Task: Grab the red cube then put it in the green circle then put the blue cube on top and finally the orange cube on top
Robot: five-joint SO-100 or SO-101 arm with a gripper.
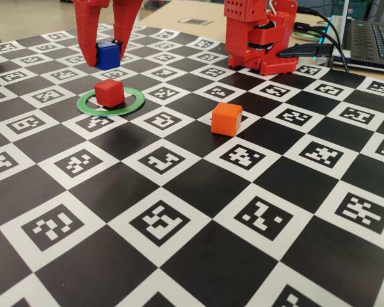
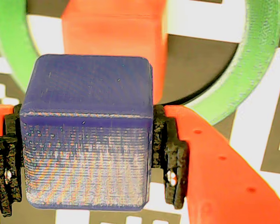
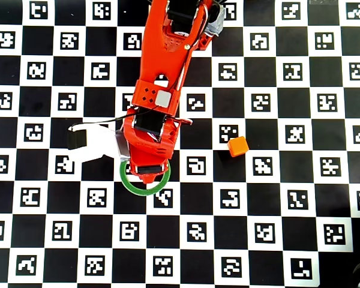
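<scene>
- Work surface: checkered board, black squares alternating with white squares; each white square carries a black fiducial-type marker. In the overhead view the board fills the whole frame.
- Behind the board, fixed view: pale tan tabletop at top centre.
- Top right, fixed view: open laptop, dark keyboard visible; black cables run beside it.
- Light: even and bright, with soft, short shadows on the board.

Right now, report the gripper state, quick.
Gripper: closed on the blue cube, held in the air above the red cube that sits inside the green circle.
</scene>
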